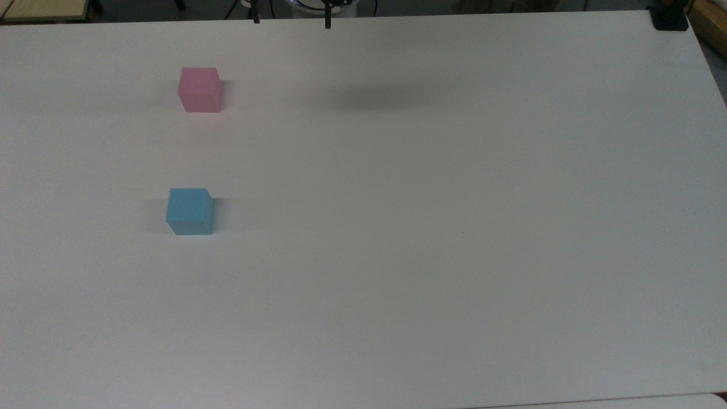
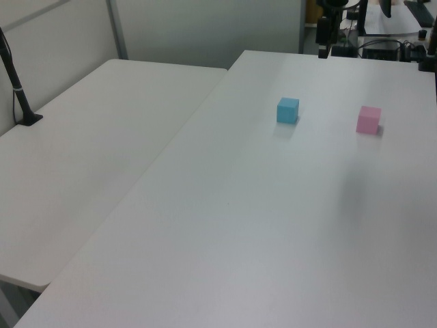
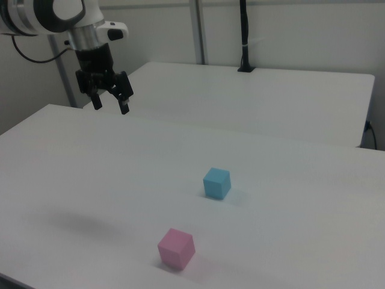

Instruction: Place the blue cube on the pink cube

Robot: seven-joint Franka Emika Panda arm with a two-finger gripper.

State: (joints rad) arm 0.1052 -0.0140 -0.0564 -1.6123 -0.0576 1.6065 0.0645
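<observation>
Aloft, gripper [image 3: 111, 102] spread wide, right view

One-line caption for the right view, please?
Open gripper hangs above the white table; blue cube and pink cube sit apart.

The light-blue cube [image 1: 190, 212] sits flat toward the top view's left, well apart from the pastel-pink cube [image 1: 200, 90] lying farther back.

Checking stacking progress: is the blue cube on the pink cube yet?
No. The blue cube sits on the table, apart from the pink cube.
</observation>
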